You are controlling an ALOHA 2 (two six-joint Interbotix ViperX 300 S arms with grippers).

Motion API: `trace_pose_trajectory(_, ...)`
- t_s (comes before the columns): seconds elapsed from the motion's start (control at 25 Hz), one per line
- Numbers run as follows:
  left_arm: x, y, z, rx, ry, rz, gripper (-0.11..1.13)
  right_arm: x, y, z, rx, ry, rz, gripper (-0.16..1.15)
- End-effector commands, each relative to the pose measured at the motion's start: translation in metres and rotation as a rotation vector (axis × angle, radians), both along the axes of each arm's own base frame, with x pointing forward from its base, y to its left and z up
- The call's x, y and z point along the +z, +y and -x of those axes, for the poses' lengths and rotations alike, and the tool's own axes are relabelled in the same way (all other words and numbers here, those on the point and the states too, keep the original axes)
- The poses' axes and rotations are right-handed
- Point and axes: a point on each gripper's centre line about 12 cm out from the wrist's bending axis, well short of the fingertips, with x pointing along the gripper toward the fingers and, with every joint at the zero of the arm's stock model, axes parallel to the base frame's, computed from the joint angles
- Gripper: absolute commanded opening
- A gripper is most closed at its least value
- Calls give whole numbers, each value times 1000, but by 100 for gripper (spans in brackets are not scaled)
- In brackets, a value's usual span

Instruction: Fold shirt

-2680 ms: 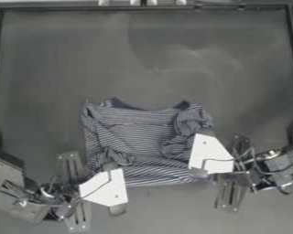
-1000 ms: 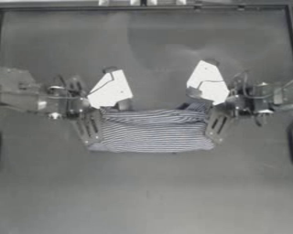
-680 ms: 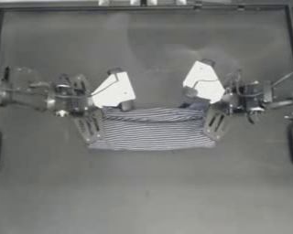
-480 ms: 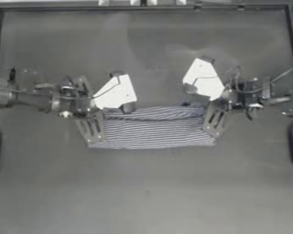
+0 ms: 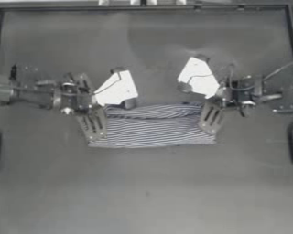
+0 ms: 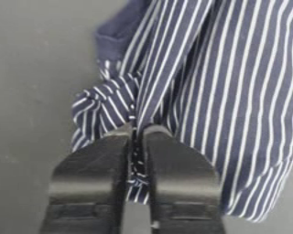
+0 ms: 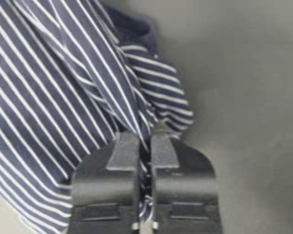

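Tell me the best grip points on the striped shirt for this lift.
The two side edges, where the cloth bunches. Left gripper pinches the striped shirt from its left, right gripper from its right; both jaws are shut on gathered folds, and the cloth is folded between them.

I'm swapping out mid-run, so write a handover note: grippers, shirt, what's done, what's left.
Left gripper: jaws shut on the shirt's left edge.
Right gripper: jaws shut on its right edge.
Shirt: stretched between the two grippers near the middle of the table, as a folded striped band; whether its lower edge touches the table cannot be told.
Done: both sides gripped, cloth folded between the arms.
Left: finish the folds, release.
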Motion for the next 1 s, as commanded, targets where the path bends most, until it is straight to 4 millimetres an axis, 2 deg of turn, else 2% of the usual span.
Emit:
trace_pose_trajectory(0.04, 16, 4, -7, 8, -47, -10, 67, 10, -5, -7, -3, -26, 13, 78)
trace_pose_trajectory(0.12, 19, 6, -8, 13, -57, -12, 78, 12, -6, -8, -5, -26, 13, 87)
trace_pose_trajectory(0.2, 21, 8, -9, 20, -65, -13, 86, 14, -6, -9, -7, -18, 14, 87)
trace_pose_trajectory(0.32, 29, 8, -11, 22, -88, -18, 91, 19, -7, -11, -10, -20, 12, 87)
trace_pose_trajectory(0.56, 53, 9, -10, 24, -161, -32, 91, 36, -5, -14, -16, -81, 2, 87)
trace_pose_trajectory(1.0, 102, 11, -3, 27, -375, -66, 91, 73, -18, -6, -128, -226, -34, 89)
